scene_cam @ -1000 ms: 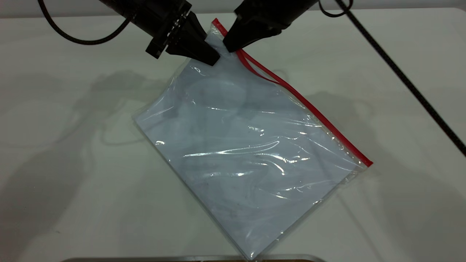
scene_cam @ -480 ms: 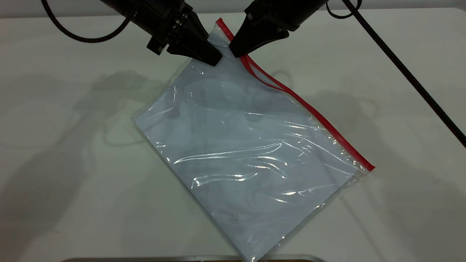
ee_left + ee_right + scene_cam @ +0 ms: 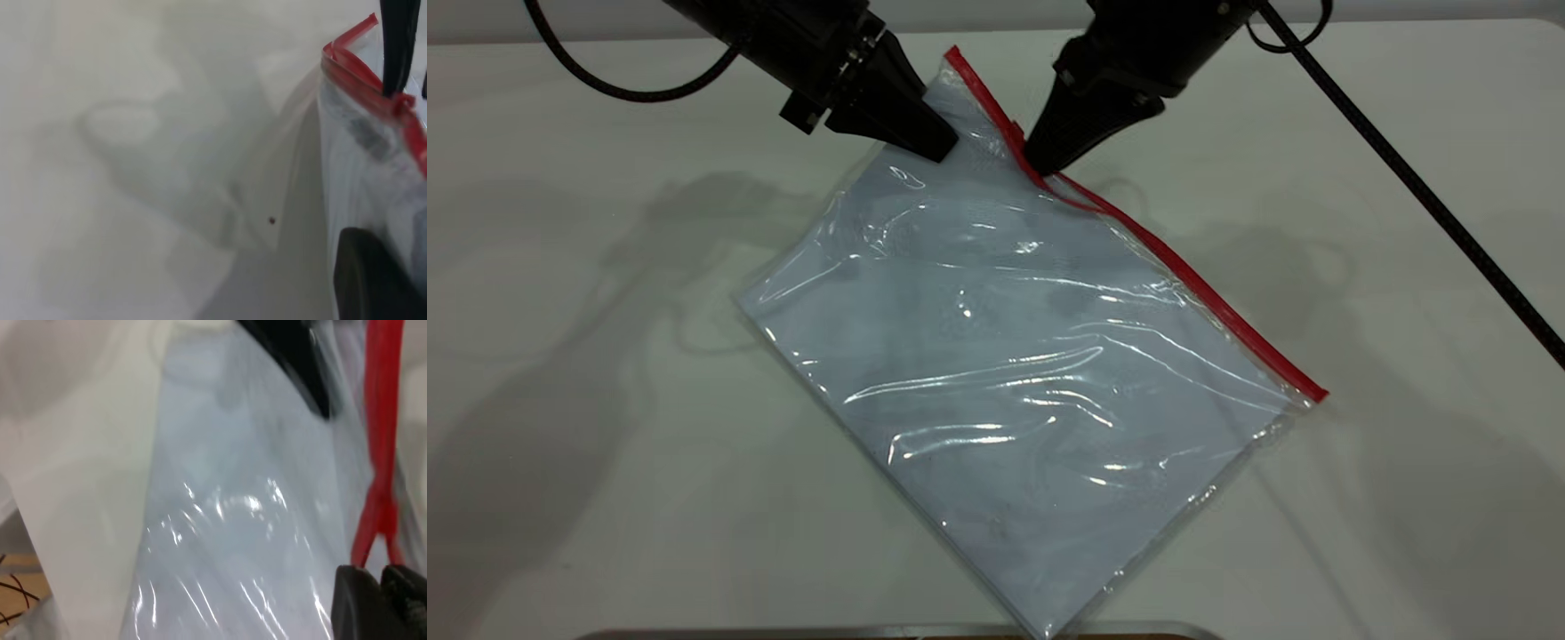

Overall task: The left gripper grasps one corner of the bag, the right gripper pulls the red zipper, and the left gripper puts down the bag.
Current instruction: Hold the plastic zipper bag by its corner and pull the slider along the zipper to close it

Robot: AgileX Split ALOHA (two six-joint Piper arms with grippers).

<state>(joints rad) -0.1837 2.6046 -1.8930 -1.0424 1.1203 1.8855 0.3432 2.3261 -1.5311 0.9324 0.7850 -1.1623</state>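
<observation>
The bag [image 3: 1032, 373], a clear wrinkly pouch with pale sheets inside, lies slanted on the white table with its far corner lifted. My left gripper [image 3: 940, 148] is shut on that corner, just beside the red zipper [image 3: 1183, 265] that runs along the bag's right edge. My right gripper [image 3: 1040, 167] is shut on the red zipper a short way down from the corner. In the right wrist view the red zipper [image 3: 381, 420] is one strip that splits in two right at my fingertips [image 3: 360, 597]. The left wrist view shows the red zipper [image 3: 357, 67] pinched by the right arm's finger [image 3: 398, 47].
A thick braided cable [image 3: 1432, 213] crosses the table at the right and another cable [image 3: 605, 89] loops at the far left. A metal edge [image 3: 898, 633] lines the near side. Bare table [image 3: 587, 356] surrounds the bag.
My right gripper has slid along the red zipper away from the held corner, toward the lower right. The split stretch of the strip has become shorter. The left gripper has stayed on its corner.
</observation>
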